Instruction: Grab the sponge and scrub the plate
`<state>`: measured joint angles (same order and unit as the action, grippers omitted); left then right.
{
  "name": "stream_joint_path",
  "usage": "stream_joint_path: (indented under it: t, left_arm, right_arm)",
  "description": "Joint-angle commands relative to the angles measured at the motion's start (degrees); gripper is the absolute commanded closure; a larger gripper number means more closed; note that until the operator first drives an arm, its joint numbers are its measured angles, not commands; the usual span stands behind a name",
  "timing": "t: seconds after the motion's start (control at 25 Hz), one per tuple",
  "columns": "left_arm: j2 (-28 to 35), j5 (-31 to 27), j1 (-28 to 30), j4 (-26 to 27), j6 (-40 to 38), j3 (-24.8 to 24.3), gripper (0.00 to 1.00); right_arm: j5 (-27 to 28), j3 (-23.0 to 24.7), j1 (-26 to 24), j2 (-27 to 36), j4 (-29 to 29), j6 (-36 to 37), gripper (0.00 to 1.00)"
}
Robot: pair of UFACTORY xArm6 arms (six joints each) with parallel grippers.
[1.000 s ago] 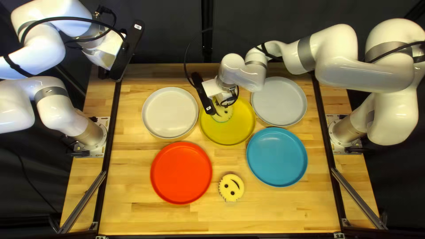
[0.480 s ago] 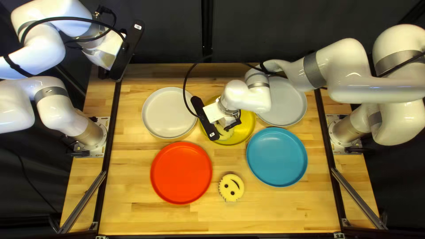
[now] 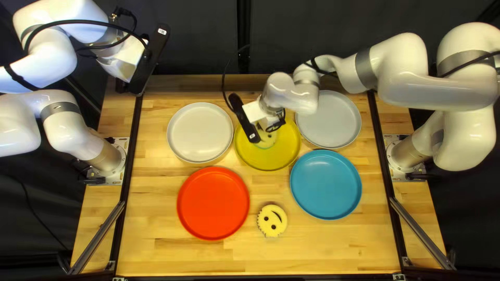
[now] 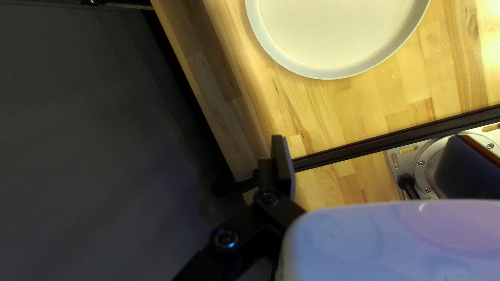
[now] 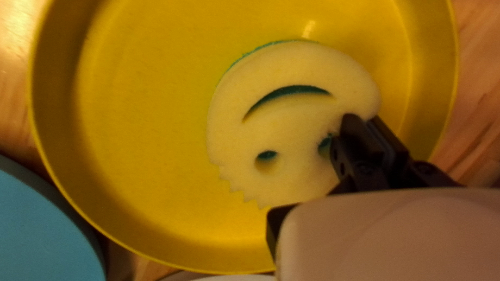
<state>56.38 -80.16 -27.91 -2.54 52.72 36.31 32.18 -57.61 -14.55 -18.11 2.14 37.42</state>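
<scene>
Since the earlier frame, the right gripper [image 3: 254, 112] and the sponge [image 5: 297, 117] are shifted toward the table's [image 3: 192, 257] far edge. The right fingers clamp the sponge; under them is the yellow plate [image 5: 156, 104]. The left gripper's [image 3: 149, 60] fingers stand apart.

Left of the round, shallow, glossy yellow plate [image 3: 271, 158] stands the glossy white, rounded tubular left arm [image 3: 52, 57], with smooth grey bands [image 3: 61, 108], a thick black cable [image 3: 78, 22] and a black strap [image 3: 20, 78]. Its silver cylindrical metal base [image 3: 108, 158] has a slotted metal mounting plate [image 4: 391, 154] with round screws. Right of the yellow plate is the matching white, grey-banded right arm [image 3: 401, 67], with its own black cable [image 3: 469, 61] and silver base [image 3: 403, 154]. Both the left gripper [image 3: 148, 61] and right gripper [image 3: 245, 119] show a long black bar with a small white label; their black links [image 4: 247, 224] carry dark round screws.
</scene>
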Motion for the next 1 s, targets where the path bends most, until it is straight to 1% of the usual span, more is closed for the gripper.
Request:
stream_joint_path:
  t: [0.04,0.24,0.4,0.48,0.6,0.76,0.84,1.0]
  left_arm:
    - [0.0,0.0,0.0,0.0,0.0,0.0,0.00]
    - [0.0,0.0,0.0,0.0,0.0,0.0,0.00]
    - [0.0,0.0,0.0,0.0,0.0,0.0,0.00]
    - [0.0,0.0,0.0,0.0,0.0,0.0,0.00]
    - [0.0,0.0,0.0,0.0,0.0,0.0,0.00]
    - [0.0,0.0,0.0,0.0,0.0,0.0,0.00]
    - [0.0,0.0,0.0,0.0,0.0,0.0,0.00]
    - [0.0,0.0,0.0,0.0,0.0,0.0,0.00]
  right_arm:
    - [-0.7,1.6,0.5,1.1,-0.1,-0.5,1.00]
    - [-1.8,4.9,3.4,3.8,0.7,-3.4,1.00]
    - [-2.8,8.1,7.3,6.3,2.6,-8.0,1.00]
    - [-3.2,8.3,9.7,6.0,3.7,-10.5,1.00]
    - [-3.3,7.8,11.7,5.3,4.9,-12.3,1.00]
    - [-3.5,7.1,11.8,4.5,5.2,-11.7,1.00]
    - [-3.8,6.7,10.4,3.7,4.7,-9.9,1.00]
    - [-2.9,4.6,6.1,2.1,2.6,-4.5,1.00]
